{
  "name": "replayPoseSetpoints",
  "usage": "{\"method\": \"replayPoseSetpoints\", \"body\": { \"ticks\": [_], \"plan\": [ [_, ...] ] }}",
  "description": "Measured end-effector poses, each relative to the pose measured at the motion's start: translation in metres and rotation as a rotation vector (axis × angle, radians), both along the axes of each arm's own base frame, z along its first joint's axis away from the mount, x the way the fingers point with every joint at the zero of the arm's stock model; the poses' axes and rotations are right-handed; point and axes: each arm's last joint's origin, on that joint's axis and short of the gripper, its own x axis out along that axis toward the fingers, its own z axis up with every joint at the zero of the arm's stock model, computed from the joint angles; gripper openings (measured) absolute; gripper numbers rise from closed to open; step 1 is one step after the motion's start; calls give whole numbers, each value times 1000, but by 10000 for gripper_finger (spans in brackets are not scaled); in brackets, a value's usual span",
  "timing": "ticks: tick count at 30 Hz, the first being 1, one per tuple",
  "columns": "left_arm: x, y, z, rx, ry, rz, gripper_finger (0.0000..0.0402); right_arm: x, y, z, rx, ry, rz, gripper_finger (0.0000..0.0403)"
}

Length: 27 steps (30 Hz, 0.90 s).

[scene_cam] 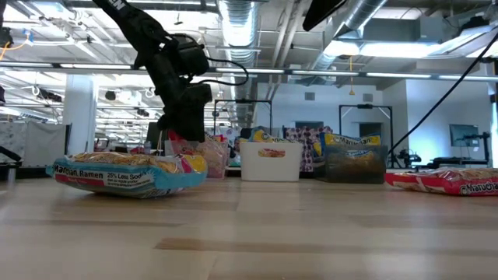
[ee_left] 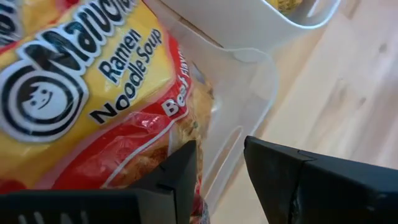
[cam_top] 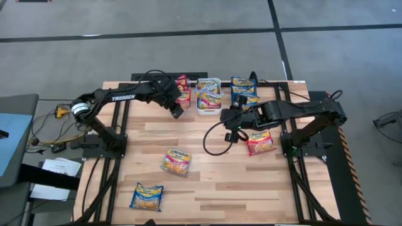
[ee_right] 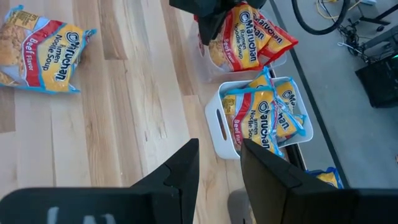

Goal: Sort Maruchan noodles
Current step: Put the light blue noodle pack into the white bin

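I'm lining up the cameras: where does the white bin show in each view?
High view: white bin at the table's far edge, near centre.
Low view: mid-picture, at the back.
Left wrist view: its wall along the top.
Right wrist view: right of centre, packets inside.
Shared landmark: the clear bin right beside it, holding red packets.

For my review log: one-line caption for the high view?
Left gripper at the clear bin, right gripper mid-table; three ramen packets loose.
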Motion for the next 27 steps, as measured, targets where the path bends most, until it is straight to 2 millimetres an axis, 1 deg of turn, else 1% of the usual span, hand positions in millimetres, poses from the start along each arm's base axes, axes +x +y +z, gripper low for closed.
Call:
{"method": "replayPoseSetpoints", "body": {
  "ticks": [2, 6, 10, 13, 17, 21, 25, 27],
  "plan": [
    [-1, 1, 0, 35, 28, 7, 128, 0, 0, 0, 0, -1, 0, 140],
    [-3, 3, 1, 12, 21, -2, 128, 0, 0, 0, 1, -2, -2, 140],
    [2, 2, 9, 8, 12, -37, 128, 0, 0, 0, 1, -2, -3, 140],
    [6, 0, 21, 8, 26, -53, 128, 0, 0, 0, 0, -2, -3, 140],
    [10, 1, 45, 47, 44, -65, 128, -1, 0, 0, -2, 12, -3, 140],
    [14, -1, 63, 46, 44, -84, 128, -6, -1, -4, -9, 72, -4, 140],
    [12, -7, 83, 38, 1, -106, 128, -14, -4, -8, 4, 150, -49, 140],
    [7, -14, 94, 49, -18, -114, 128, -18, -7, -11, 16, 189, -87, 140]
  ]
}}
